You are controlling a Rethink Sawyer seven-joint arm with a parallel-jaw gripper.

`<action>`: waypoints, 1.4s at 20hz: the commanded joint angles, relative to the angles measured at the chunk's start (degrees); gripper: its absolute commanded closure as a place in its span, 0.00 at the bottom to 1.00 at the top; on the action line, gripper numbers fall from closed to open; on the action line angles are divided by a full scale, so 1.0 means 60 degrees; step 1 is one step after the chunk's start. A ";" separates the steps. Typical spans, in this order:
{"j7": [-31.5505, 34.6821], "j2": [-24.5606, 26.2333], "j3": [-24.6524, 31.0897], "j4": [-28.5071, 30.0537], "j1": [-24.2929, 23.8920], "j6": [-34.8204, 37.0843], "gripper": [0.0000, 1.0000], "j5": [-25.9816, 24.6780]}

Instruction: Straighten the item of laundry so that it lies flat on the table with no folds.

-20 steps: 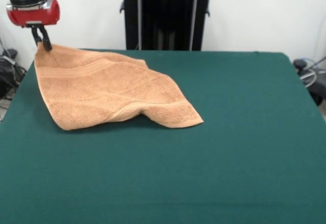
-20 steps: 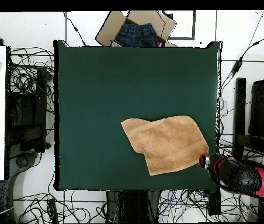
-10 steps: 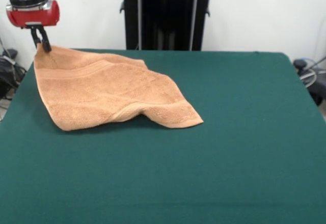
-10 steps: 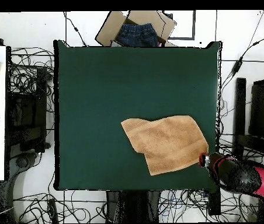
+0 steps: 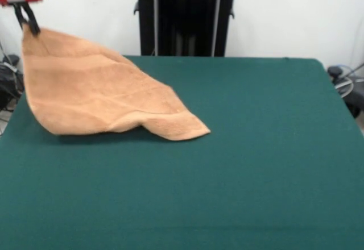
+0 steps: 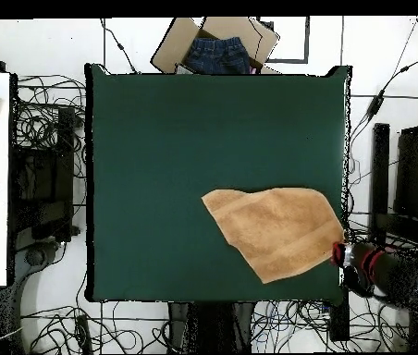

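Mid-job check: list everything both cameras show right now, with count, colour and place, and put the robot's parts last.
Light orange-tan terry towel: one, one corner lifted above the table edge, the rest draped down with its far corner resting on the felt; not flat.
Dark green felt-topped table: one, fills most of the front view.
Brown cardboard box holding blue jeans: one, on the floor beyond the table edge farthest from the robot, overhead view.
Black cables: many, tangled on the floor around the table.
Black pedestal column: one, behind the table.
Red and black arm: one, beside the table corner.
Black gripper: one, shut on the towel's raised corner.
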 commanded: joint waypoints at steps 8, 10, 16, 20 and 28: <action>-0.3414 -0.2355 0.1447 -0.0148 -0.0302 0.2892 1.00 0.1277; -0.3511 -0.2656 0.1447 -0.0135 -0.0316 0.3040 1.00 0.1441; -0.3789 -0.3353 0.1376 -0.0148 -0.0271 0.3490 1.00 0.1882; -0.3760 -0.3559 0.1377 0.0092 -0.0249 0.3272 1.00 0.2028; -0.4286 -0.4356 0.1397 -0.0237 -0.0274 0.4061 1.00 0.2401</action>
